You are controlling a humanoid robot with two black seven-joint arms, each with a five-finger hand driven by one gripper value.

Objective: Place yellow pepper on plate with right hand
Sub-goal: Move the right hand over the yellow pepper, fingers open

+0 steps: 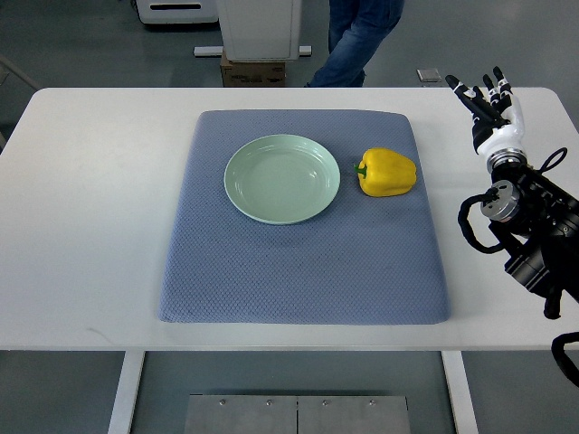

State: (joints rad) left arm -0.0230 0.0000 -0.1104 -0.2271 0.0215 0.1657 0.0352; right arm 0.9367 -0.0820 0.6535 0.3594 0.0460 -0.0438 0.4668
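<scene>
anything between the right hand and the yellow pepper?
Nothing in the way. In the top view, between the right hand and the yellow pepper there is only bare blue mat and white table. The plate lies beyond the pepper.

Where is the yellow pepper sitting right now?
In the top view, the yellow pepper lies on the blue mat, just right of the empty green plate, not touching it.

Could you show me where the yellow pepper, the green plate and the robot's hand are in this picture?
yellow pepper (387, 173), top view, on the middle of its yellow body.
green plate (237, 185), top view, on its left rim.
right hand (493, 107), top view, on the middle of the hand, fingers spread.
</scene>
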